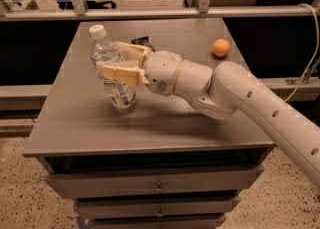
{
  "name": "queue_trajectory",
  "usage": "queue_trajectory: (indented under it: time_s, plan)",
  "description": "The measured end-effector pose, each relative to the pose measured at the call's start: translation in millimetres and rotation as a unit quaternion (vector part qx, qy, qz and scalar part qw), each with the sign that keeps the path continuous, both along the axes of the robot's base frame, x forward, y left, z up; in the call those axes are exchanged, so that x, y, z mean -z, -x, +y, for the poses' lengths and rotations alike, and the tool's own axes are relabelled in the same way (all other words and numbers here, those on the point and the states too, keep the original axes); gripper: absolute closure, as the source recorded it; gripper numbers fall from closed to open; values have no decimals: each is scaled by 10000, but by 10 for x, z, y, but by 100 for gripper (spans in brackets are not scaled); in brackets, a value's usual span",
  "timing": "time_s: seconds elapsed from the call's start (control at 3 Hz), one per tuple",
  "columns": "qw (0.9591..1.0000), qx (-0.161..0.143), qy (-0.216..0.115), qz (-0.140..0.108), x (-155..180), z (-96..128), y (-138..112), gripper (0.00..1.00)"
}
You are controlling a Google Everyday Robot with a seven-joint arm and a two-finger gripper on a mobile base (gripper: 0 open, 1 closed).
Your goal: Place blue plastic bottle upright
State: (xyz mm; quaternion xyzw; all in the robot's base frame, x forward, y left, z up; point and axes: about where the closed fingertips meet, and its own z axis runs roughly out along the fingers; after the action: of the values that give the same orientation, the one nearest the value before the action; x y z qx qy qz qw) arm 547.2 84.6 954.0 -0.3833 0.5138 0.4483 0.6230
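Note:
The blue plastic bottle (114,85) is clear with a white cap (97,31). It stands nearly upright, tilted slightly left, with its base on or just above the grey table top (75,123) at the left middle. My gripper (111,59) reaches in from the right and its cream fingers (120,72) are closed around the bottle's upper body. An orange ball (221,47) lies at the table's back right, apart from the arm.
A small dark packet (141,40) lies on the table just behind the gripper. The table has drawers (159,185) below its front edge. A metal rail (160,13) runs behind the table. My white arm (250,103) crosses the right side of the table.

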Motion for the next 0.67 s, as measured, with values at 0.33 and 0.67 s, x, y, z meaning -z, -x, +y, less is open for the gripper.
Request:
queue_trajectory:
  time_s: [0.33, 0.67]
  plan:
    - [9998, -33, -173, -31, 66, -35, 34, 87]
    - [9995, -58, -307, -92, 124, -75, 77, 62]
